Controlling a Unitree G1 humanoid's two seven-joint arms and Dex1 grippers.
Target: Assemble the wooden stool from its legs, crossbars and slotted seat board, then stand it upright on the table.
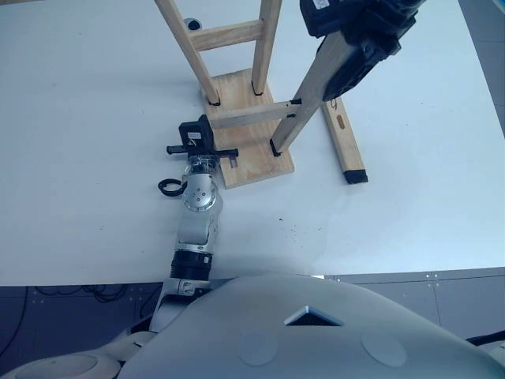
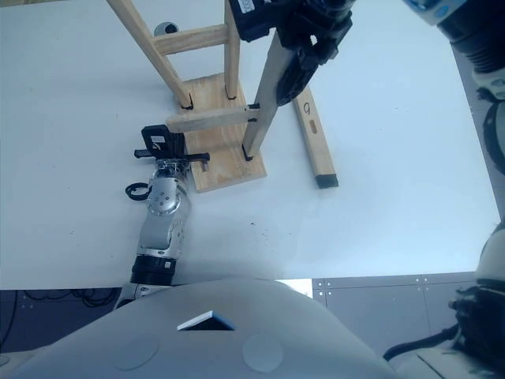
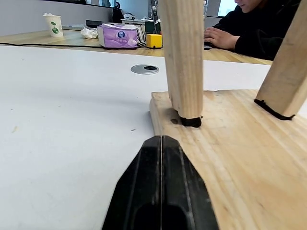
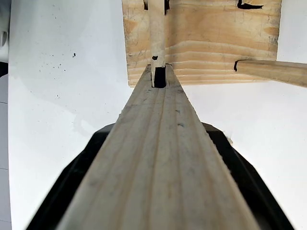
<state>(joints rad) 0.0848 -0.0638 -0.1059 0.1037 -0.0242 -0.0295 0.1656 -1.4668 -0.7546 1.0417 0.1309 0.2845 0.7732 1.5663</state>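
1. White table carries all the work. On the wooden desk behind it stand a paper cup with a green logo and a purple tissue pack; their print is too small for me to make out.
2. The slotted seat board lies flat on the table. The far-left leg and far-right leg stand in its slots, joined by an upper crossbar.
3. My right claw is clamped on the third leg. I hold it tilted, its black-marked foot down at the board's near-right slot.
4. A lower crossbar runs from that leg towards the far-left leg's base. Its end sits at the leg's mortise.
5. My left claw has its fingers pressed together on nothing, low at the board's near-left edge.
6. The fourth leg lies flat beside the board, black cap nearest me. It bears a small handwritten mark that I cannot read for certain.
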